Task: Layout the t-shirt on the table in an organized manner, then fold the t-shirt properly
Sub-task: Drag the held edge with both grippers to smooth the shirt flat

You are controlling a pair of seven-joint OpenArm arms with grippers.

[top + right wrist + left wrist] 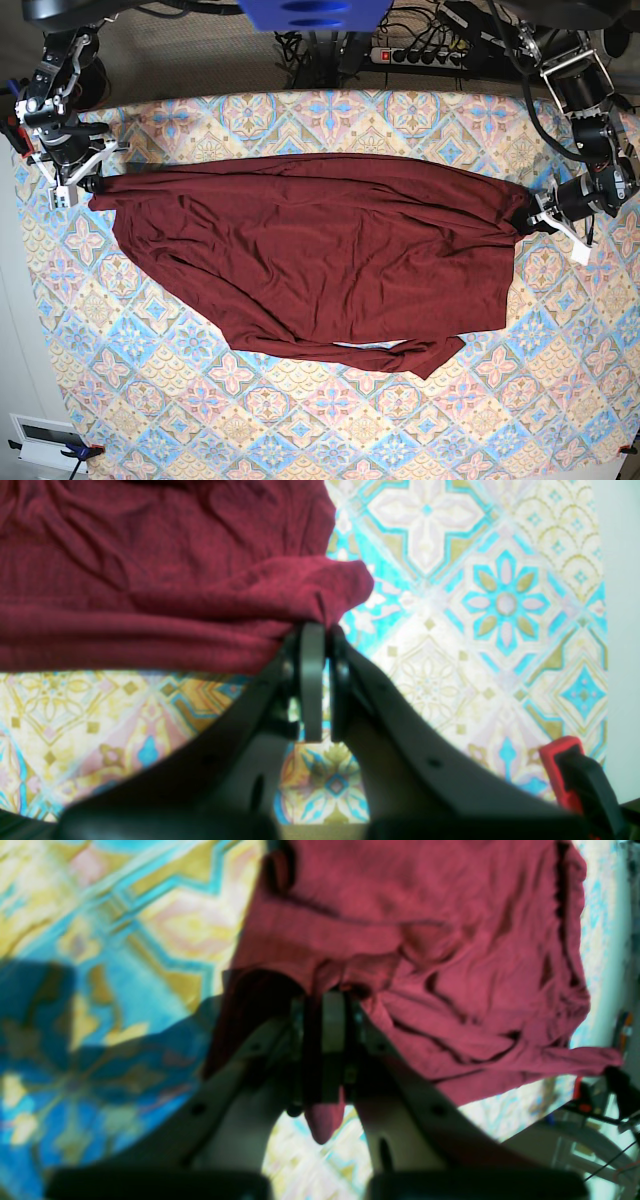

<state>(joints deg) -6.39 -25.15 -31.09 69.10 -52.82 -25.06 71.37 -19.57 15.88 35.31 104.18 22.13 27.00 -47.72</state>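
Dark maroon knit t-shirt [320,260] stretched between both arms over pastel diamond-tiled table cloth [330,420], left gripper [327,1007] and right gripper [320,630] each clamped on a corner, base view alone showed full spread.

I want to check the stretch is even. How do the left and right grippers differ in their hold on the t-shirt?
The left gripper sits lower on the table in the base view than the right gripper. A fabric tail pokes back through the left gripper; the right gripper pinches only a bunched edge. Both are shut on opposite ends of the t-shirt.
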